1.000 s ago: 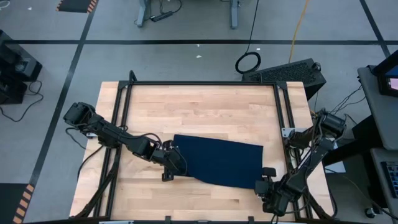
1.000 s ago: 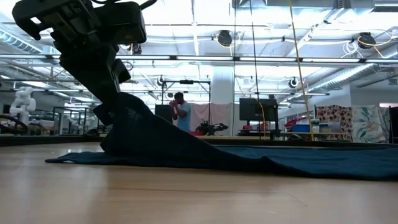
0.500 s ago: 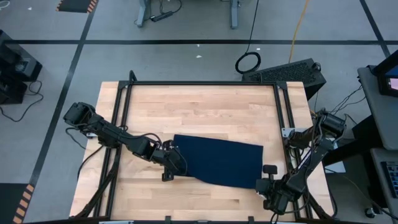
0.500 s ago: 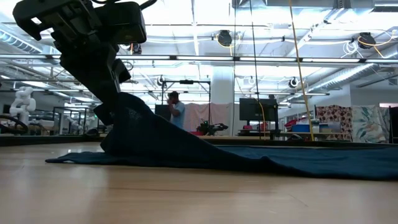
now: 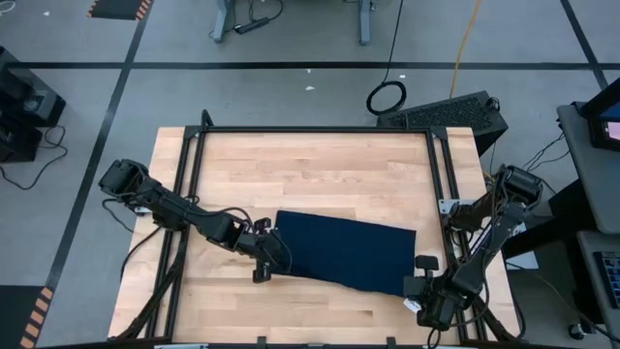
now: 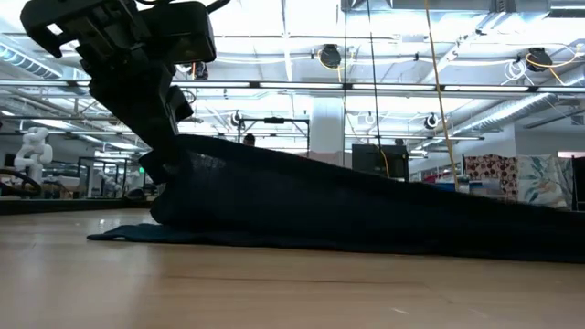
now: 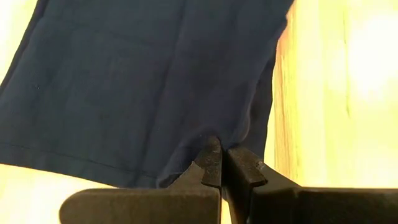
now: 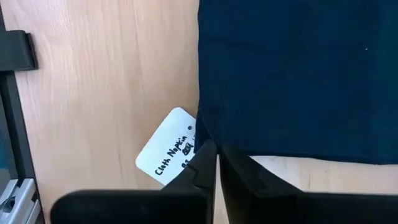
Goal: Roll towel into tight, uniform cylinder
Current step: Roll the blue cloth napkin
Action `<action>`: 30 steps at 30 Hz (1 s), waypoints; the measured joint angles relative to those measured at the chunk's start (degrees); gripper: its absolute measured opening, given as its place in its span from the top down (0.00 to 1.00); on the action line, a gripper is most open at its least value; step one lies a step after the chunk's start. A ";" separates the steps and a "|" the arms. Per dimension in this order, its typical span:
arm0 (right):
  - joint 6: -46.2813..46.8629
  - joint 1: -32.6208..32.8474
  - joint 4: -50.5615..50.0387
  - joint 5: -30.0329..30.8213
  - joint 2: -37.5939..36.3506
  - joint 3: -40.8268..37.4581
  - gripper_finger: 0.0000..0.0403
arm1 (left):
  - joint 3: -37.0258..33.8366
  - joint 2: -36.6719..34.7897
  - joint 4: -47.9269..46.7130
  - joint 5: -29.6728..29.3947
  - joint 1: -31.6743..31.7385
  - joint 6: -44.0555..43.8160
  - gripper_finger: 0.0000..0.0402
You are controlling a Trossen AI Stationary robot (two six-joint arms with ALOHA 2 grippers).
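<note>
Towel (image 5: 344, 252), dark navy, lies spread across the near middle of the wooden counter (image 5: 310, 165), its near edge raised off the wood between the two arms. At the towel's near-left corner the left end effector (image 7: 219, 163) has its fingers pressed together, pinching the cloth, while the right end effector (image 8: 216, 158) is likewise closed on the near-right corner, just beside a white tag (image 8: 169, 149)

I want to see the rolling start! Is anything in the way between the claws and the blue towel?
No, nothing is in the way. Both claws are already pinching the towel: the left claw is shut on one corner, and the right claw is shut on the corner by the white tag.
</note>
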 joint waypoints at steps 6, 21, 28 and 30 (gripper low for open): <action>-0.12 0.00 0.17 0.04 0.02 0.00 0.97 | 0.09 0.63 3.62 -0.17 -1.05 -0.12 0.99; -1.66 -0.08 0.27 -0.98 0.02 0.00 1.00 | 0.09 4.29 2.14 -0.49 -5.97 0.15 0.85; -1.68 -0.11 0.50 -0.98 0.04 0.00 1.00 | -0.02 7.76 1.16 -1.08 -6.31 -0.06 0.53; -1.59 -0.11 0.50 -0.98 0.03 0.00 1.00 | 0.02 7.40 1.40 -0.61 -6.65 -0.44 0.47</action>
